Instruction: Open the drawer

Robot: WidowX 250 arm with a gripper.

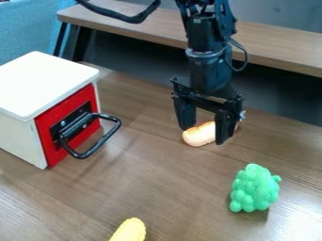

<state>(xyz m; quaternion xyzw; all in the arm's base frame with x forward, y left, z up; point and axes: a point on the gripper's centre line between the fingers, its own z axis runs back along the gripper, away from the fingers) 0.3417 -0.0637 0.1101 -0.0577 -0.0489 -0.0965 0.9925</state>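
From my end of the link, I have the black two-finger gripper [202, 133] hanging over the brown wood-grain table [157, 188], toward its far edge and to the right of the drawer unit. The claw is spread, with a clear gap between its two fingers. A pale tan toy bread roll [197, 134], browned on top, shows in that gap and runs behind the right-hand finger in my picture; I can't tell whether it touches either one.

My target, the red drawer front with a black mounting plate [50, 136], sits in a white box-shaped cabinet [41, 84] at the left of the table. I see it pushed in, level with the cabinet's front. Its black looped metal handle [103, 140] juts out over the tabletop, well apart from the claw.

Nearer to me than the roll, and off to its right, I've got a bright green, knobbly toy bunch of grapes [254, 188] lying on the table. Nearer still, between that bunch and the cabinet from side to side, is a yellow, rounded, elongated toy [130, 230], cut off by the bottom of my view. Past the table's far edge I can see a long light-wood bench top [277, 44].
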